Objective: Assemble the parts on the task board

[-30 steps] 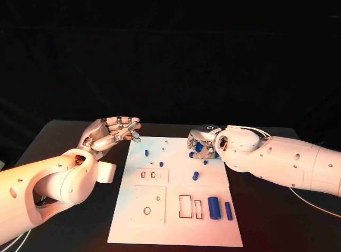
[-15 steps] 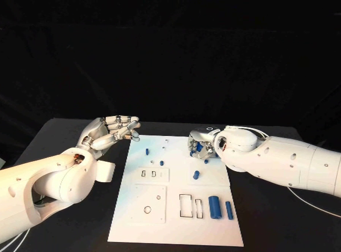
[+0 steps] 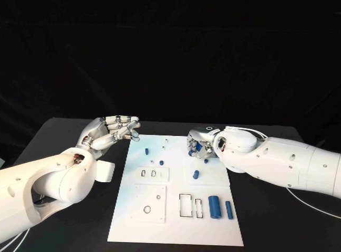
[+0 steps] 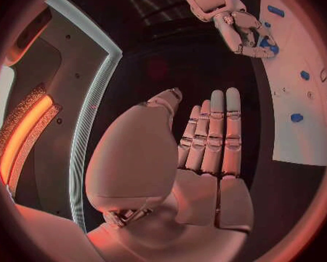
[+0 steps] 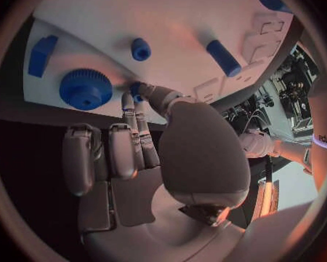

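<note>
- Black table (image 3: 57,136), white task board (image 3: 178,194) flat in the middle, long side running away from the robot.
- Left arm comes in from the left; left hand (image 3: 110,132) is raised just off the board's far-left corner, over the table, not touching the board. Fingers straight and side by side in the left wrist view (image 4: 207,140), thumb apart, nothing in the palm, so it holds nothing.
- Right arm comes in from the right; right hand (image 3: 200,144) is down on the far-right part of the board, fingers curled toward the surface.
- In the right wrist view the right hand's (image 5: 145,151) thumb and one fingertip (image 5: 128,102) meet on a small blue part (image 5: 137,89), looks like a pinch, though the part is mostly hidden so the grip is not fully sure.
- Just beside that pinch: a round toothed blue gear (image 5: 85,89) lying on the board, and a blue block (image 5: 41,55) near the board's edge.
- Big blue cylinder (image 3: 213,206) lies near the board's near-right corner, with a thinner blue rod (image 3: 228,210) just beside it on its right.
- A short blue peg (image 3: 195,175) is mid-board, near the right hand but apart from it.
- Small blue pieces sit on the far-left half: one (image 3: 147,151) near the left edge, another (image 3: 161,163) closer to the middle.
- Rectangular slots (image 3: 185,205) are just left of the big cylinder.
</note>
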Robot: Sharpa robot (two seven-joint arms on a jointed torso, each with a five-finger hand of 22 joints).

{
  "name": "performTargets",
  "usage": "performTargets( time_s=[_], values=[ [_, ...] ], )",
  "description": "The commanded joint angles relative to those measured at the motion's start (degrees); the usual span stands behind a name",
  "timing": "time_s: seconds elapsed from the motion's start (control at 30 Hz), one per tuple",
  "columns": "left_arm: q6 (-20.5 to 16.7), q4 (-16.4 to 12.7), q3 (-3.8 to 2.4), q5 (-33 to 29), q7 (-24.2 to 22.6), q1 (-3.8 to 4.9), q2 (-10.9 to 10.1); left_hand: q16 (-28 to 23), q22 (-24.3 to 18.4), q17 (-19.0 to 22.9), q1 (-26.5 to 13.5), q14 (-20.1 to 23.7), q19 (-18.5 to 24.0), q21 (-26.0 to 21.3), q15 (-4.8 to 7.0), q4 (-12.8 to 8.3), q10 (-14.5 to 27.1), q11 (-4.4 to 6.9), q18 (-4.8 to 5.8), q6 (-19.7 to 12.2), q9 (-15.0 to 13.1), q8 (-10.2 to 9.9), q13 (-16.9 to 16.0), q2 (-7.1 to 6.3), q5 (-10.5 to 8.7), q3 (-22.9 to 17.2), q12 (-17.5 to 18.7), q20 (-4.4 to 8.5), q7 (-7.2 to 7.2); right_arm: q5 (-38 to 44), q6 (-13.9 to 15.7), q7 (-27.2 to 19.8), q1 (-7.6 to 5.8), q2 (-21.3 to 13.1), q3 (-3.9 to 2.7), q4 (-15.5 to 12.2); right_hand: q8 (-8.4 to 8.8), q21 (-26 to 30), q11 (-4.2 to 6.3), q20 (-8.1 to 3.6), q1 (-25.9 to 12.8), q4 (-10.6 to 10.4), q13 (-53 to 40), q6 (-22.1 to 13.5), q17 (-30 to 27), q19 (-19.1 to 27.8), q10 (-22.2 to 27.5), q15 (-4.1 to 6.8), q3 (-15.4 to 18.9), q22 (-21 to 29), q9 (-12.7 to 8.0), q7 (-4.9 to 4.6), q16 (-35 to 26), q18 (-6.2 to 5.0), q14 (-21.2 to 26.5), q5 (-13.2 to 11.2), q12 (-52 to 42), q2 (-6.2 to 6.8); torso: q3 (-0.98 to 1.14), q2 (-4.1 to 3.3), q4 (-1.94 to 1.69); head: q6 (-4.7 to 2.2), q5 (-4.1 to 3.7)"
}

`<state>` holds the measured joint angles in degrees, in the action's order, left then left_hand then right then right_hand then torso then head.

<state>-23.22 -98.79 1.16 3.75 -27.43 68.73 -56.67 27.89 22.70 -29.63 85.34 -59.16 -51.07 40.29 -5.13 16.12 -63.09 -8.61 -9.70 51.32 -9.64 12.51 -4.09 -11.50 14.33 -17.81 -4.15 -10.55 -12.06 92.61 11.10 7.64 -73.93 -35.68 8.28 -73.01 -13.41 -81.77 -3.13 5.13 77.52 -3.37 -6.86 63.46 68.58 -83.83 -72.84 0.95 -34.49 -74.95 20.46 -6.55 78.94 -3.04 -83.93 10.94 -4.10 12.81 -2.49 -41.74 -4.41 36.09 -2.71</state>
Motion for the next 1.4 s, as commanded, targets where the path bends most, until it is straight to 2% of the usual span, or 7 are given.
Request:
performTargets(
  time_s=[0.03, 0.23, 0.53, 0.73, 1.07, 1.27, 1.4],
  values=[
    [1.19, -0.1, -0.06, 0.15, -0.11, 0.1, 0.06, 0.29, 0.05, -0.08, -0.22, 0.3, 0.3, 0.22, -0.02, -0.08, -0.39, 0.06, -0.55, 0.46, 0.06, 0.02, -0.05, -0.06, -0.39, -0.32, 0.18, -0.11, 0.1, 0.33, 6.31, 0.17, 0.06, 0.12, 0.0, -0.37, -0.52, -0.35, 0.19, -0.42, 0.62, 0.5, -0.41, 0.43, 0.06, -0.4, -0.9, 0.45, -0.32, -3.37, 0.74, -0.01, 0.37, 0.47, -2.46, 0.14, -0.3, -1.32, -0.03, -0.04, -0.03, -0.17, 0.01],
    [1.31, 0.11, -0.06, 0.11, -0.05, 0.1, 0.13, 0.39, 0.24, -0.16, -0.04, 0.39, 0.46, 0.49, 0.0, -0.18, -0.39, 0.07, -0.56, 0.46, 0.07, 0.01, -0.04, -0.01, -0.39, -0.51, 0.19, -0.11, 0.11, 0.95, 12.23, 2.07, 0.09, 1.28, -0.1, -0.41, -0.84, -0.65, 0.27, -0.51, 0.54, 0.92, -0.58, 0.54, 0.15, -0.58, -1.29, 0.53, -0.33, -3.82, 1.21, 0.03, 0.51, 0.56, -2.49, 0.05, -0.26, -1.17, -0.05, -0.11, 0.01, -0.69, 0.05],
    [1.46, 0.12, -0.07, 0.09, 0.02, 0.1, 0.35, 0.44, 0.35, -0.2, 0.06, 0.43, 0.56, 0.65, 0.01, -0.24, -0.41, 0.08, -0.57, 0.47, 0.07, 0.01, -0.04, 0.01, -0.39, -0.63, 0.19, -0.11, 0.12, 1.79, 15.24, 3.97, 0.08, 5.5, -0.32, 3.0, -0.98, -0.7, 0.25, -0.55, -0.03, 0.99, -0.66, 0.43, 0.11, -0.58, -1.32, 0.53, -0.21, -3.92, 1.6, 0.06, 0.58, 0.57, -2.49, -0.28, -0.02, -0.85, -0.16, -0.23, -0.19, -1.04, -0.03],
    [1.54, 0.06, -0.07, 0.08, 0.07, 0.1, 0.5, 0.44, 0.35, -0.2, 0.06, 0.43, 0.56, 0.65, 0.01, -0.24, -0.41, 0.08, -0.57, 0.47, 0.07, 0.01, -0.04, 0.01, -0.39, -0.63, 0.19, -0.11, 0.12, 1.68, 16.03, 3.76, 0.11, 8.28, -0.38, 5.42, -0.89, -0.71, 0.17, -0.54, -0.25, 1.02, -0.64, 0.12, 0.13, -0.57, -1.09, 0.49, -0.3, -3.96, 1.72, 0.0, 0.64, 0.58, -2.49, -0.27, 0.21, -0.74, -0.17, -0.33, -0.24, -1.06, 0.12],
    [1.62, 0.02, -0.07, 0.07, 0.17, 0.19, 0.81, 0.49, 0.46, -0.24, 0.13, 0.48, 0.65, 0.81, 0.01, -0.28, -0.42, 0.08, -0.57, 0.47, 0.07, 0.0, -0.04, 0.0, -0.4, -0.72, 0.19, -0.11, 0.13, 1.86, 15.1, 2.7, 0.94, 11.8, -0.39, 9.24, -0.77, -0.83, 0.06, -0.5, -0.47, 1.13, -0.62, -0.24, 0.38, -0.64, -0.83, 0.41, -0.44, -4.15, 1.88, -0.11, 0.83, 0.61, -2.54, -0.08, 0.4, -0.54, -0.17, -0.37, -0.36, -0.94, 0.19],
    [1.56, 0.04, -0.08, 0.07, 0.23, 0.28, 0.95, 0.52, 0.52, -0.26, 0.12, 0.51, 0.71, 0.89, 0.0, -0.27, -0.41, 0.07, -0.57, 0.47, 0.07, 0.0, -0.03, -0.01, -0.41, -0.75, 0.2, -0.11, 0.12, 1.87, 15.04, 2.38, 1.57, 13.38, -0.38, 11.57, -0.75, -0.84, 0.03, -0.48, -0.56, 1.13, -0.63, -0.31, 0.36, -0.64, -0.78, 0.39, -0.43, -4.17, 1.92, -0.13, 0.84, 0.62, -2.54, -0.06, 0.42, -0.46, -0.31, -0.49, -0.69, -0.82, 0.35],
    [1.58, 0.04, -0.08, 0.07, 0.29, 0.34, 1.04, 0.52, 0.52, -0.26, 0.12, 0.51, 0.71, 0.89, 0.0, -0.27, -0.41, 0.07, -0.57, 0.47, 0.07, 0.0, -0.03, -0.01, -0.41, -0.75, 0.2, -0.11, 0.12, 1.75, 15.05, 2.43, 1.81, 14.17, -0.37, 12.67, -0.68, -0.75, -0.04, -0.44, -0.81, 1.12, -0.62, -0.49, 0.32, -0.56, -0.66, 0.33, -0.45, -4.05, 2.01, -0.18, 0.87, 0.59, -2.53, 0.01, 0.46, -0.29, -0.34, -0.49, -0.63, -0.86, 0.51]
  ],
)
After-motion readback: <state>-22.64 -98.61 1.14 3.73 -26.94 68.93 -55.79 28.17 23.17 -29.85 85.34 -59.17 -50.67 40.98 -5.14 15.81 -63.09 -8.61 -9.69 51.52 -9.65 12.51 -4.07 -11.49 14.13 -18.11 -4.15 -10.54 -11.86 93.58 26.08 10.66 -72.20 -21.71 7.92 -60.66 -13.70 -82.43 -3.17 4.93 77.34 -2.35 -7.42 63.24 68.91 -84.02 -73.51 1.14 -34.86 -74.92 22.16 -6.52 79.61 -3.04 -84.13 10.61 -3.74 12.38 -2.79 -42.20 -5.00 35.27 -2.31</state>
